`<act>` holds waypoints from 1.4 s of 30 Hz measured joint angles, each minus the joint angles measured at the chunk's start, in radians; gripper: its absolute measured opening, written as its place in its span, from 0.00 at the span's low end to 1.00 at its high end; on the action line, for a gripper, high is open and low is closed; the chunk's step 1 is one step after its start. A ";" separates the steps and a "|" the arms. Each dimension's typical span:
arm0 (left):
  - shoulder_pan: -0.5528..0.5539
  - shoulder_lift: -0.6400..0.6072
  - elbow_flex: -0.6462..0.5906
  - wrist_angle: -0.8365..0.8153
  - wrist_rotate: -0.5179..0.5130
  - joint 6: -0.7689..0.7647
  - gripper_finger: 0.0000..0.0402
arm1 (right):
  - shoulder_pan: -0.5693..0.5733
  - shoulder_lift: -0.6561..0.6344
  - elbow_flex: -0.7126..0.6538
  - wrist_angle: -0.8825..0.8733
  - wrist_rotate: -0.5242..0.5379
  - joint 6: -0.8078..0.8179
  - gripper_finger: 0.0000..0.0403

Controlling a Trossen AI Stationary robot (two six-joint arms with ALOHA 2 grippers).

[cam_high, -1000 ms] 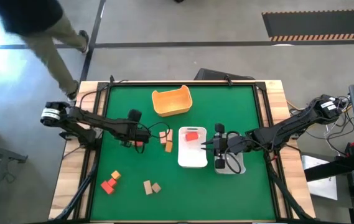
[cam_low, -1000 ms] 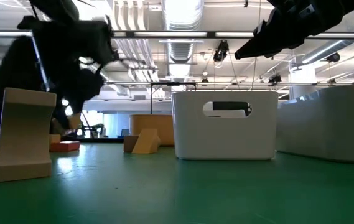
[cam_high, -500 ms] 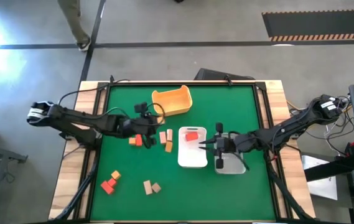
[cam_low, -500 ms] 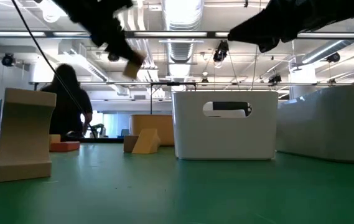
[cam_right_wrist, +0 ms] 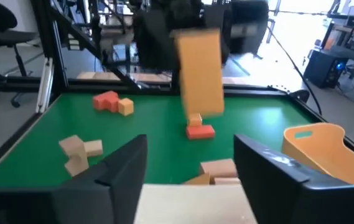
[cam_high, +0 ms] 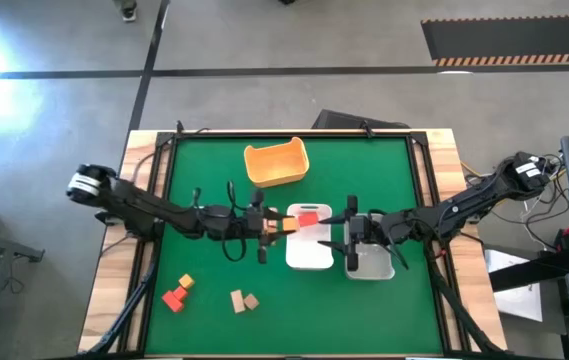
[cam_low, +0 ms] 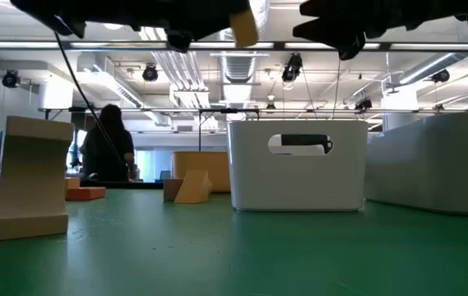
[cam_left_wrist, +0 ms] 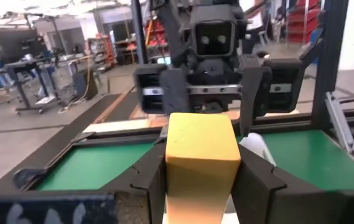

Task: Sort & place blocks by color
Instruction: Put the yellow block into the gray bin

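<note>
Orange block [cam_left_wrist: 200, 155] between the left tool's [cam_left_wrist: 200, 180] dark fingers [cam_left_wrist: 149, 180]; below it, a green surface [cam_high: 204, 170], white tray [cam_high: 309, 255], yellow-orange tub [cam_high: 276, 163].

The white tray [cam_high: 309, 250] sits near the middle of the green table [cam_high: 204, 160]. A red block [cam_high: 307, 219] lies in its far end. The left gripper [cam_high: 272, 226] reaches the tray's left edge, closed on an orange block [cam_high: 286, 225]. The right gripper [cam_high: 336, 231] hangs over the tray's right edge; its jaws seem parted. A clear tray [cam_high: 372, 262] stands just right of the white tray. The orange tub [cam_high: 276, 163] stands beyond the tray. Red, orange [cam_high: 185, 284] and tan blocks [cam_high: 243, 300] lie well left of it, nearer the front.
</note>
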 joint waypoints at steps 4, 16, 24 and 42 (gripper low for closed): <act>-0.001 0.107 0.036 0.126 0.005 0.000 0.29 | 0.000 0.000 0.013 -0.001 0.000 -0.001 0.67; 0.000 0.310 0.203 0.219 0.031 -0.003 0.29 | 0.000 0.000 0.013 -0.011 0.001 -0.016 0.72; 0.000 0.304 0.215 0.204 0.032 0.000 0.29 | 0.000 0.000 0.013 -0.032 0.001 -0.026 0.58; 0.000 0.304 0.211 0.200 0.031 -0.007 0.41 | 0.000 0.000 0.012 -0.067 0.001 -0.037 0.30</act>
